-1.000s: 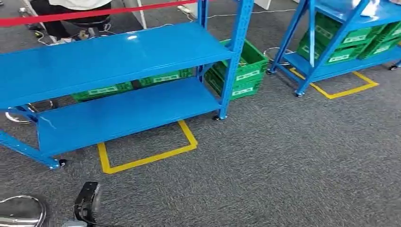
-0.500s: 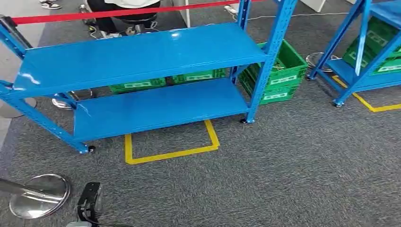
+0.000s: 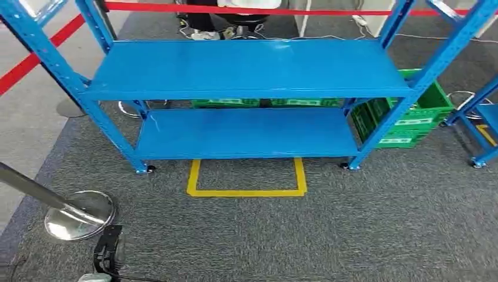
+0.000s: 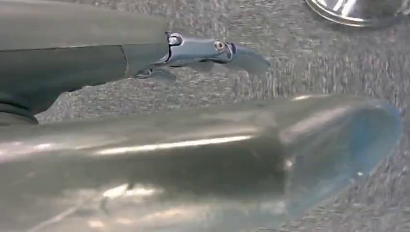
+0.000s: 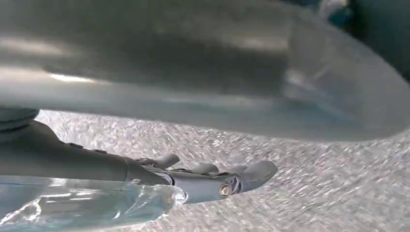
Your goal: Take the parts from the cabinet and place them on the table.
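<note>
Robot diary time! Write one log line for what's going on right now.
stage: facing blue rack | shelves: bare | green crates: on floor behind | left hand: holds nothing | right hand: holds nothing | parts: none picked

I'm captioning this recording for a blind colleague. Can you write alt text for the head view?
A blue metal rack with two bare shelves stands on grey carpet, squarely ahead, with a yellow tape outline on the floor before it. Green crates sit behind and to its right, a red barrier tape runs behind, and a chrome post base stands at lower left.

blue cabinet (image 3: 246, 67), green crates (image 3: 411, 114), yellow floor tape (image 3: 246, 191)
</note>
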You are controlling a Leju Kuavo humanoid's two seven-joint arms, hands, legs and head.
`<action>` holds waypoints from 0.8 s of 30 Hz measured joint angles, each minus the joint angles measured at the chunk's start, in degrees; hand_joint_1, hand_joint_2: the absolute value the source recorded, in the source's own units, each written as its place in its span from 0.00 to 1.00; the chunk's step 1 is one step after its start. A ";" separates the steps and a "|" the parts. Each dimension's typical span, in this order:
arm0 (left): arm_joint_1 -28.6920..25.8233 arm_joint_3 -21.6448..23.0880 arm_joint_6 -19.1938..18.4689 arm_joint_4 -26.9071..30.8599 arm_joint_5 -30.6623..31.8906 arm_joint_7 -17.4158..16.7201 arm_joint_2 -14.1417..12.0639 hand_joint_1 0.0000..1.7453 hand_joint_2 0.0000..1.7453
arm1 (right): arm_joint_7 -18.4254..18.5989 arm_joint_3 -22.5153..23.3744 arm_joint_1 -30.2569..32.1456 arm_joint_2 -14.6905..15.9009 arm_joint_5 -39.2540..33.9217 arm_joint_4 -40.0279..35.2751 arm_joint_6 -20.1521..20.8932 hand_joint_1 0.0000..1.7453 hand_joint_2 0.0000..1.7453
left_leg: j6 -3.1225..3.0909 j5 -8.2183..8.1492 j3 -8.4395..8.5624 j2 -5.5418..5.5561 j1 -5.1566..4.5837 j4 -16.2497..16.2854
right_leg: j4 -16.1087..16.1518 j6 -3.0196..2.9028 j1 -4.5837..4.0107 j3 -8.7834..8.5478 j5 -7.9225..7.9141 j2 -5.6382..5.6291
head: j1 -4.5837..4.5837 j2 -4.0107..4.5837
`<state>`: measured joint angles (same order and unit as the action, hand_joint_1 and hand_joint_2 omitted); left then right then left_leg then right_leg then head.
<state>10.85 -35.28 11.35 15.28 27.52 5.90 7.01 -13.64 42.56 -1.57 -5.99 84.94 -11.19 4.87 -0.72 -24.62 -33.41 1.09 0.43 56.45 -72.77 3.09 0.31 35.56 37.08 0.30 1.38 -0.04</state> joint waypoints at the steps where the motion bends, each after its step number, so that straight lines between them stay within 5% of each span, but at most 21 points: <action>1: -0.09 0.00 0.00 0.00 0.00 0.00 0.04 0.00 0.00 | 0.00 0.00 0.19 0.00 0.00 0.00 0.05 0.00 0.00 | 0.01 -0.19 0.22 0.89 -0.01 0.01 | -3.29 0.03 -0.01 2.30 0.46 -0.12 | 0.07 -0.02; 3: -0.43 0.00 0.04 0.00 0.02 0.00 0.07 0.00 0.00 | 0.02 0.00 0.43 0.00 -0.02 0.00 0.05 0.00 0.00 | 0.23 -0.79 1.10 3.02 0.10 0.03 | -1.57 0.04 0.09 3.31 -3.55 -0.18 | 0.04 -0.02; 5: -0.42 0.00 0.15 0.00 0.15 -0.02 0.13 0.00 0.00 | 0.07 0.00 0.47 0.00 0.00 0.00 0.05 0.00 0.00 | 0.71 -1.57 2.25 4.49 0.36 0.11 | 7.80 0.14 0.54 0.33 -10.49 -1.33 | 0.02 0.00; 6: -0.45 0.00 0.15 0.00 0.28 -0.04 0.16 0.00 0.00 | 0.09 0.00 0.53 0.00 0.00 0.02 0.02 0.00 0.00 | 1.02 -2.06 2.36 4.89 0.31 0.15 | 11.76 0.43 0.88 -0.82 -12.46 -2.39 | -0.17 -0.02; 8: -0.51 0.00 0.37 0.13 0.44 -0.15 0.07 0.00 0.00 | 0.22 0.00 0.02 0.00 0.04 0.26 0.05 0.00 0.00 | 1.69 -2.45 2.21 5.83 0.02 0.52 | 13.11 -0.40 0.84 -1.97 -10.64 -3.01 | -0.53 -0.02; 11: -0.67 0.00 0.50 0.13 0.52 -0.28 -0.20 0.00 0.00 | 0.39 0.04 -0.17 0.02 0.04 0.26 0.02 0.00 0.00 | 2.48 -3.05 2.33 5.97 0.28 0.08 | 13.33 -1.55 0.96 -2.20 -10.19 -2.79 | -0.31 -0.02; 12: -0.66 0.00 0.52 0.17 0.55 -0.35 -0.06 0.00 0.00 | 0.42 0.07 -0.03 0.04 0.07 0.24 -0.02 0.00 0.00 | 2.76 -3.16 2.30 3.14 0.09 0.97 | 13.53 -1.94 0.93 -2.72 -10.03 -2.59 | -0.31 -0.02; 13: -0.40 0.00 0.52 0.17 0.57 -0.37 0.07 0.00 0.00 | 0.39 0.07 -0.02 0.04 0.07 0.24 -0.02 0.00 0.00 | 3.09 -4.22 0.59 0.65 -0.06 4.15 | 13.67 -2.48 0.83 -3.28 -9.66 -2.25 | 0.29 -0.02; 14: -0.14 0.00 0.55 0.20 0.57 -0.37 0.09 0.00 0.00 | 0.39 0.07 0.02 0.04 0.07 0.24 -0.02 0.00 0.00 | 3.28 -5.99 -2.33 -0.17 -0.05 8.94 | 13.67 -2.67 0.76 -3.68 -9.28 -1.87 | 0.07 -0.02; 16: -0.21 0.00 0.52 0.20 0.57 -0.39 0.11 0.00 0.00 | 0.44 0.07 0.28 0.04 0.07 0.24 -0.02 0.00 0.00 | 3.36 -8.13 -8.42 -0.40 -0.02 17.81 | 13.67 -2.76 0.75 -4.66 -8.28 -1.29 | 0.22 -0.02; 17: -0.42 0.00 0.52 0.17 0.57 -0.39 0.11 0.00 0.00 | 0.46 0.07 0.45 0.04 0.04 0.24 -0.02 0.00 0.00 | 3.34 -7.42 -10.14 -0.40 0.01 19.16 | 13.67 -2.73 0.75 -5.29 -7.76 -1.08 | 0.24 -0.02; 19: -0.69 0.00 0.41 0.20 0.57 -0.39 0.04 0.00 0.00 | 0.63 0.09 0.65 0.04 -0.02 0.24 0.00 0.00 0.00 | 3.00 -1.62 -9.45 -0.41 -0.01 14.61 | 13.70 -2.48 0.77 -7.13 -6.41 -0.84 | 0.24 -0.02; 21: -0.70 0.00 0.30 0.22 0.59 -0.39 -0.04 0.00 0.00 | 0.68 0.09 0.58 0.04 -0.07 0.24 0.00 0.00 0.00 | 2.56 5.05 -5.95 -0.94 -0.03 4.98 | 13.84 -1.99 0.83 -8.67 -4.84 -0.63 | 0.24 -0.02; 23: -0.57 0.00 0.30 0.22 0.57 -0.39 -0.13 0.00 0.00 | 0.83 0.18 0.43 0.04 -0.17 0.24 -0.02 0.00 0.00 | 2.15 1.94 -4.01 -1.32 -0.51 2.17 | 14.09 -1.27 0.30 -9.30 -3.63 -0.60 | 0.59 -0.02; 24: -0.57 0.00 0.30 0.24 0.57 -0.39 -0.09 0.00 0.00 | 0.96 0.26 0.37 0.07 -0.42 0.24 -0.04 0.00 0.00 | 1.92 1.79 -3.99 -1.27 -0.46 2.04 | 15.19 -1.04 0.31 -9.84 -3.59 -0.48 | 0.26 -0.02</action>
<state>10.28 -35.28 11.65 15.52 28.09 5.51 6.93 -12.68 42.82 -1.21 -5.92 84.52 -10.95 4.83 1.20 -22.83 -37.40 -0.18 -0.03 58.49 -57.58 2.04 0.62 25.72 33.49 -0.18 1.64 -0.07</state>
